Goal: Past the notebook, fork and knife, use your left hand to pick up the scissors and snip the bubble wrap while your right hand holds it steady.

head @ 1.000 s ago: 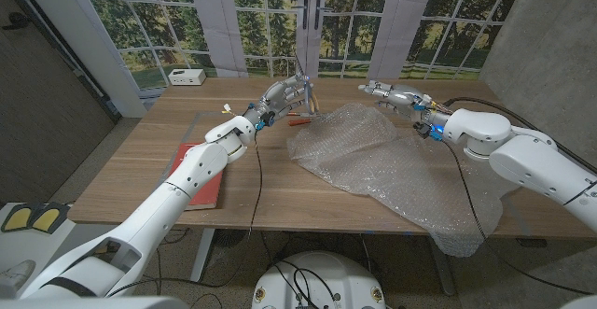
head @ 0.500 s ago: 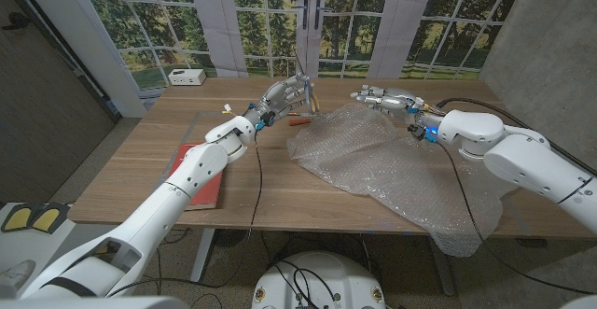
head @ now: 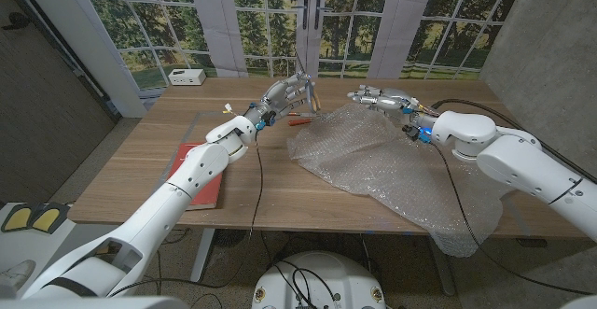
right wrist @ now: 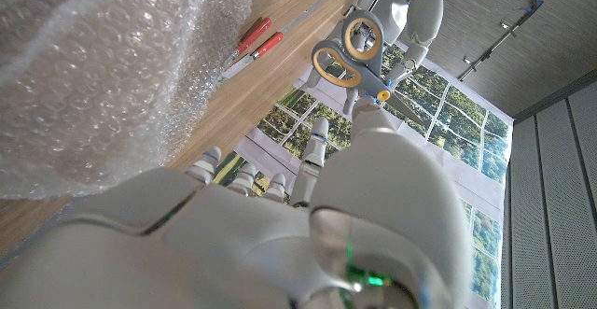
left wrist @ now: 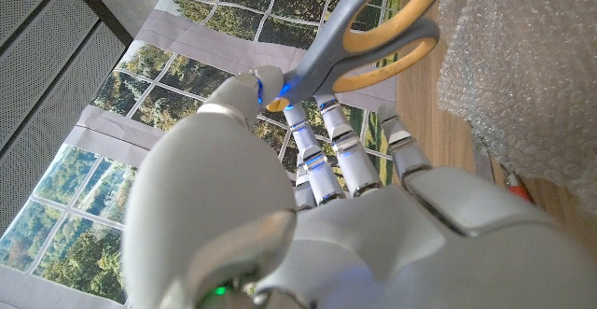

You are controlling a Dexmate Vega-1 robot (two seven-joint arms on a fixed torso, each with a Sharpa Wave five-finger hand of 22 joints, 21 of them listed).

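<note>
Scissors (head: 303, 83) up off the desk (head: 140, 169) in the left hand (head: 283, 94), far side, just left of the bubble wrap (head: 392, 164). Gripped at the pivot as far as the left wrist view shows, with the grey-and-yellow handles (left wrist: 378, 24) sticking out past the fingertips (left wrist: 326, 104). Same handles visible from the right wrist view too (right wrist: 347, 52), hanging clear above the wood. Can't tell from any view whether the blades are apart or together.

Bubble wrap spread in a big crumpled sheet over the right half of the desk, one corner drooping over the near edge. Far edge bunched up close to both hands.

Right hand (head: 382, 97) stretched out over the far edge of the wrap, fingers (head: 362, 94) extended toward the left hand, not curled around anything. Holding nothing, looks like. Not touching the plastic but clear above it; in the right wrist view the fingers (right wrist: 312, 150) reach out over bare wood beside the sheet.

Red-handled fork and knife (head: 298, 118) lying side by side on the wood, just beside the wrap's left edge, below the scissors. Also in the right wrist view (right wrist: 250, 43).

Red notebook (head: 207, 183) near the front left, partly under the left arm.

Small white box (head: 187, 77) at the far left corner by the window.
</note>
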